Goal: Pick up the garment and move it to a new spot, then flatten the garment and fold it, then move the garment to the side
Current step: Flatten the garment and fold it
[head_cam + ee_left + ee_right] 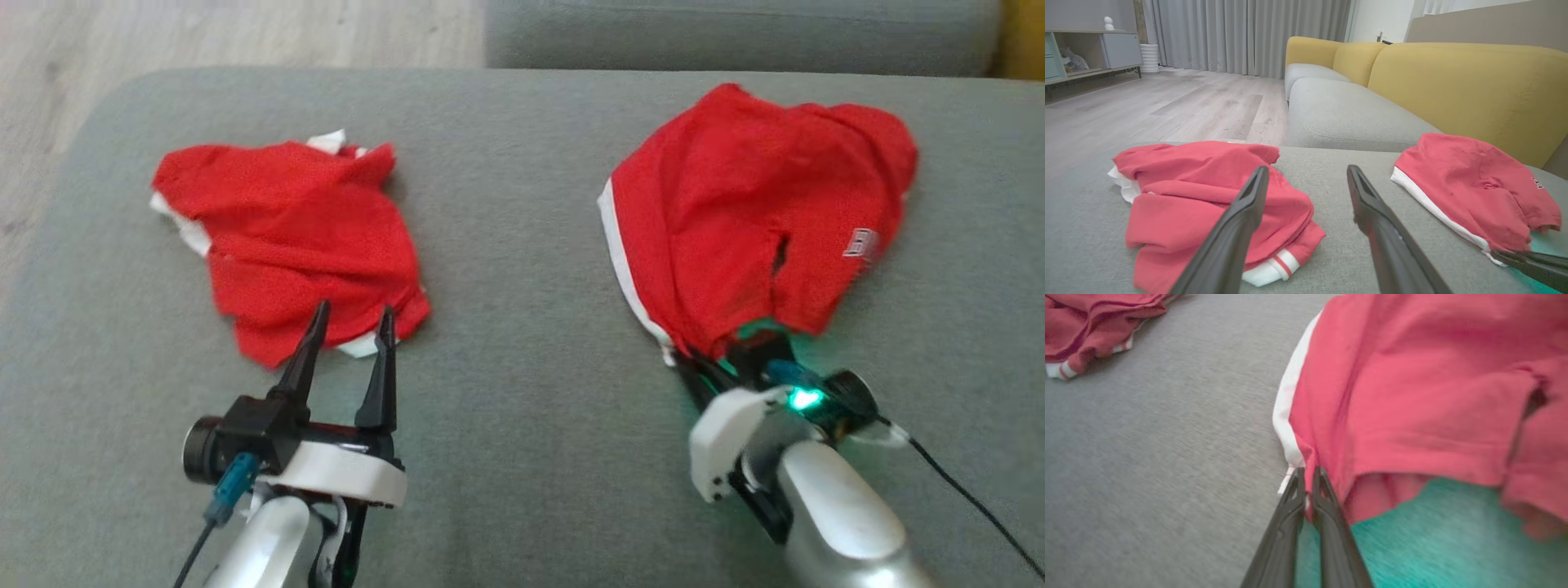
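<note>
Two crumpled red garments with white trim lie on a grey cushion (531, 351). The right garment (735, 212) (1474, 183) (1412, 396) has a small logo. My right gripper (690, 363) (1308, 470) is shut on its near white-edged corner, pulling the cloth into a point. A green glow from the wrist falls on the cushion there. The left garment (294, 229) (1200, 192) (1090, 322) lies bunched. My left gripper (353, 309) (1307, 168) is open, its fingertips over that garment's near edge with nothing between them.
A second grey seat cushion (1339, 114) and a yellow sofa back (1453, 81) lie beyond. Wooden floor (163, 33) borders the cushion's far left edge. A black cable (971, 498) trails from the right wrist. Bare cushion separates the two garments.
</note>
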Available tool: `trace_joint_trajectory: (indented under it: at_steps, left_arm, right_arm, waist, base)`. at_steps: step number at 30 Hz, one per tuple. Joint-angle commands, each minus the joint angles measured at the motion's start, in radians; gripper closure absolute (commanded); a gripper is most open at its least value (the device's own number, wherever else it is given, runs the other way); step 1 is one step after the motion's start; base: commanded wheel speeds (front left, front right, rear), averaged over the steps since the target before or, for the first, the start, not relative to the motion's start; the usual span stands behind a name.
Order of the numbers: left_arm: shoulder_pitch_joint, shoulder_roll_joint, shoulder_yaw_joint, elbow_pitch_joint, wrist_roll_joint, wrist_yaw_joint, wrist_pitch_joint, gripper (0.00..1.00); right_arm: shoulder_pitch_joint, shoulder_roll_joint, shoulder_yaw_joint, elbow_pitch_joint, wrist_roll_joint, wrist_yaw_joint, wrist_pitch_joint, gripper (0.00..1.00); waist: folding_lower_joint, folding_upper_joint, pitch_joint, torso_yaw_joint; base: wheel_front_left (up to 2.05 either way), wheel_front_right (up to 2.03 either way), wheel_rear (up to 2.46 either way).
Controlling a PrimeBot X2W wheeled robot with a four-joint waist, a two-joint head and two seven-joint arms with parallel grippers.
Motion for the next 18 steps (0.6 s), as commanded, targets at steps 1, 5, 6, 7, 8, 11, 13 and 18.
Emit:
trace_joint_trajectory:
  at_steps: [1, 5, 6, 7, 8, 11, 13, 18]
  left_arm:
    - [-0.016, 0.013, 0.045, -0.032, 0.008, -0.003, -0.010, 0.00]
    - [0.002, 0.009, 0.057, -0.038, 0.009, -0.002, -0.010, 0.00]
    - [0.007, 0.008, 0.060, -0.040, 0.010, -0.002, -0.010, 0.00]
    - [0.012, 0.007, 0.063, -0.041, 0.010, -0.002, -0.010, 0.00]
    - [0.016, 0.005, 0.065, -0.042, 0.011, -0.002, -0.010, 0.00]
    - [0.026, -0.002, 0.070, -0.043, 0.014, -0.006, -0.010, 0.00]
    - [0.027, -0.007, 0.071, -0.043, 0.016, -0.008, -0.010, 0.00]
    - [0.022, -0.013, 0.073, -0.039, 0.024, -0.015, -0.010, 0.00]
  right_arm:
    - [0.034, 0.001, -0.017, -0.012, -0.012, -0.001, -0.006, 1.00]
    - [0.096, 0.000, -0.151, -0.049, -0.081, -0.001, 0.005, 1.00]
    - [0.115, -0.002, -0.187, -0.070, -0.097, -0.001, 0.015, 1.00]
    - [0.136, -0.005, -0.218, -0.096, -0.112, -0.001, 0.028, 1.00]
    - [0.158, -0.010, -0.249, -0.126, -0.125, -0.001, 0.045, 1.00]
    - [0.252, -0.042, -0.360, -0.261, -0.171, -0.001, 0.126, 1.00]
    - [0.291, -0.056, -0.417, -0.319, -0.190, -0.001, 0.166, 1.00]
    - [0.334, -0.047, -0.542, -0.427, -0.228, -0.001, 0.216, 0.40]
  waist:
    - [0.0001, -0.0001, -0.024, -0.039]
    - [0.0001, -0.0001, -0.053, -0.103]
    - [0.0001, -0.0001, -0.059, -0.118]
    - [0.0001, -0.0001, -0.065, -0.134]
    - [0.0001, -0.0001, -0.070, -0.148]
    - [0.0001, -0.0001, -0.080, -0.194]
    - [0.0001, -0.0001, -0.082, -0.209]
    - [0.0001, -0.0001, -0.077, -0.232]
  base:
    - [0.00, 0.00, 0.00]
    - [0.00, 0.00, 0.00]
    - [0.00, 0.00, 0.00]
    - [0.00, 0.00, 0.00]
    - [0.00, 0.00, 0.00]
    - [0.00, 0.00, 0.00]
    - [0.00, 0.00, 0.00]
    - [0.00, 0.00, 0.00]
